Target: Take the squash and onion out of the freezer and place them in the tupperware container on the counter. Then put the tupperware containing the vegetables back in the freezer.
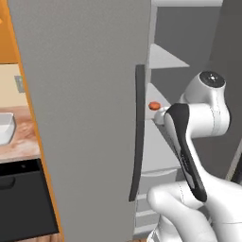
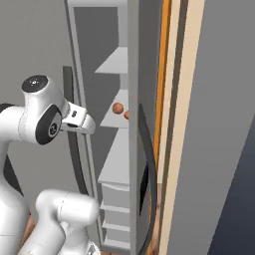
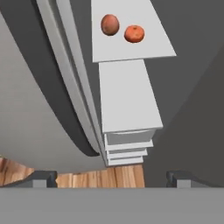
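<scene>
You see the freezer standing open, its tall matte-grey door swung toward you and its long dark bar handle running down the door's edge. Inside the freezer, pale shelves step downward, with drawers stacked beneath them. On one middle shelf lie two round vegetables side by side, apart from each other: a brownish onion and, just beside it, an orange squash. In the right base view, the same pair sits near the shelf's front edge, with the onion in full sight and the squash half hidden behind the freezer's frame. In the left base view, you catch the squash as a small orange spot past the door's edge.

The gripper hangs outside the freezer, well apart from the vegetables, its jaws spread wide with nothing between them. Past its fingertips you see the wooden floor below the freezer's drawers.

To the freezer's left, the marbled counter carries the white tupperware container, cut off by the frame edge. A black dishwasher sits under the counter.
</scene>
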{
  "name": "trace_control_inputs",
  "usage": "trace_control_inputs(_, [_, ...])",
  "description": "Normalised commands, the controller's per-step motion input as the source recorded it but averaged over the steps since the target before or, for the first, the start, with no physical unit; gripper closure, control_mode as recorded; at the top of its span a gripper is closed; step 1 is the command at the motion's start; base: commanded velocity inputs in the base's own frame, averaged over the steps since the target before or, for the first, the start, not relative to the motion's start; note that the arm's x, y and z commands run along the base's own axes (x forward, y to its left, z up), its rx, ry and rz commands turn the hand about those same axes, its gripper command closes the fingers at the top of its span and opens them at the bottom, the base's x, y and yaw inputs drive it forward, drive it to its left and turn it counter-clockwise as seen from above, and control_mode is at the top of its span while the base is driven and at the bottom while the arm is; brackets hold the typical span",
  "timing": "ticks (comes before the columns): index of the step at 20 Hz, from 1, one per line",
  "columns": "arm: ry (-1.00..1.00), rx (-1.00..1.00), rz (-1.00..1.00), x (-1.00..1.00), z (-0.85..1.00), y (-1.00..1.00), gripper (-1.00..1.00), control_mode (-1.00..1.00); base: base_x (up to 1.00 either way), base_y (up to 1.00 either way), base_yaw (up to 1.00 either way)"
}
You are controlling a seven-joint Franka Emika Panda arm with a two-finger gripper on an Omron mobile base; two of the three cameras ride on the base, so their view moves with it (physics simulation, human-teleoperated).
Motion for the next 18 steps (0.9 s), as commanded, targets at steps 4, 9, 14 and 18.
trace_control_inputs(4, [0.00,0.00,0.00,0.00,0.00,0.00,-1.00,1.00,0.23,-0.49,0.00])
trace_control_inputs(9, [0.00,0.00,0.00,0.00,0.00,0.00,-1.00,1.00,0.63,-0.09,0.02])
trace_control_inputs(14, [0.00,0.00,0.00,0.00,0.00,0.00,-1.00,1.00,0.77,-0.07,0.01])
trace_control_inputs(18, [0.00,0.00,0.00,0.08,0.00,-0.16,-1.00,-1.00,0.16,-0.03,0.00])
